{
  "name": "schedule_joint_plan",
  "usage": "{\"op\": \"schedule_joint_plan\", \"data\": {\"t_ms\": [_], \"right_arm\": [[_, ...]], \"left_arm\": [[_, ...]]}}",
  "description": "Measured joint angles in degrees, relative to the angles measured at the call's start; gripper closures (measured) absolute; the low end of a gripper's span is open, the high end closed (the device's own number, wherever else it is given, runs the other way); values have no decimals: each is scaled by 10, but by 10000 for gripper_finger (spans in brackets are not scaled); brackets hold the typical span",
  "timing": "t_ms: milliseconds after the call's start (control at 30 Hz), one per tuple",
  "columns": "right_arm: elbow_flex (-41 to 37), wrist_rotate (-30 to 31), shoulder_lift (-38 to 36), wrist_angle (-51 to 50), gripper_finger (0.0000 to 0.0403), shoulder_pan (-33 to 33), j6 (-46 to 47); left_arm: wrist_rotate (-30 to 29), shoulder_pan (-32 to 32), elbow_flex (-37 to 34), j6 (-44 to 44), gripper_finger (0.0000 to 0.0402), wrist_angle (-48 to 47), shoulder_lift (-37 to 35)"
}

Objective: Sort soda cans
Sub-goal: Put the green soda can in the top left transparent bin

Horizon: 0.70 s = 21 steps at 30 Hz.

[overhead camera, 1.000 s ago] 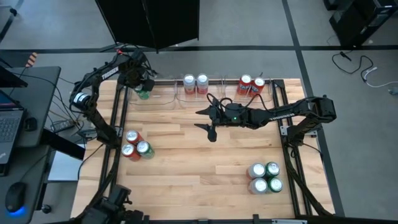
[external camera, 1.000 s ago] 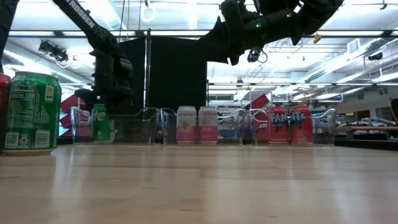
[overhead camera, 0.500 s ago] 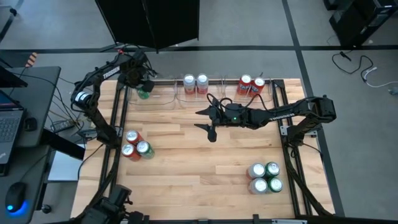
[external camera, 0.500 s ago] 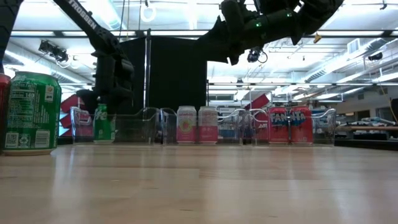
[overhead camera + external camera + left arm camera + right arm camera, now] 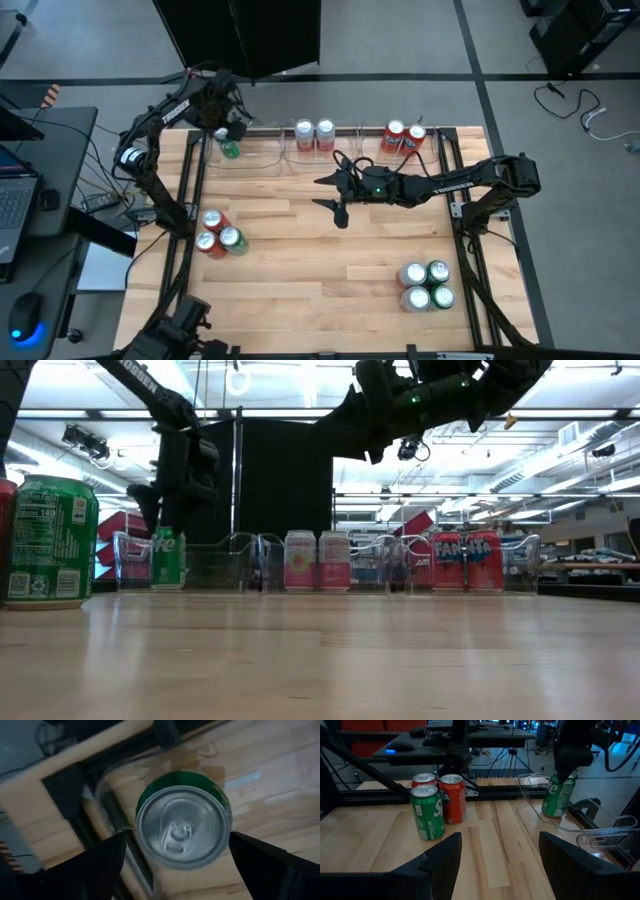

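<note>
A green soda can (image 5: 230,150) (image 5: 182,825) stands upright on its base in the clear tray (image 5: 252,158) at the far left. My left gripper (image 5: 222,128) (image 5: 166,510) hangs open just above it, pointing down. Its fingers (image 5: 107,862) flank the can's silver top without touching. Two silver-white cans (image 5: 314,134) stand in the middle tray and two red cans (image 5: 405,137) in the right one. My right gripper (image 5: 328,195) (image 5: 500,870) hovers open over the table's middle, nothing between its fingers.
Two red cans and one green can (image 5: 215,233) (image 5: 436,802) stand grouped near the left edge. Several silver-white and green cans (image 5: 426,285) stand near the right front. The three trays line the far edge (image 5: 400,565). Bare wood lies in the middle and front.
My left gripper has risen straight up from around the green can's upper part to just above its top. The can stays upright in the far left tray.
</note>
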Motion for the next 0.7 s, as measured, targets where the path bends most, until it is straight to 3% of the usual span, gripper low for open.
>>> {"op": "schedule_joint_plan", "data": {"t_ms": [233, 400, 700], "right_arm": [[0, 0, 0, 0, 150, 0, 0], [0, 0, 0, 0, 147, 0, 0], [0, 0, 2, -5, 154, 21, -4]], "left_arm": [[-46, -35, 25, 12, 49, -3, -42], [-47, -72, 25, 7, 70, 1, -102], [-6, -220, 25, -3, 137, 50, -233]]}}
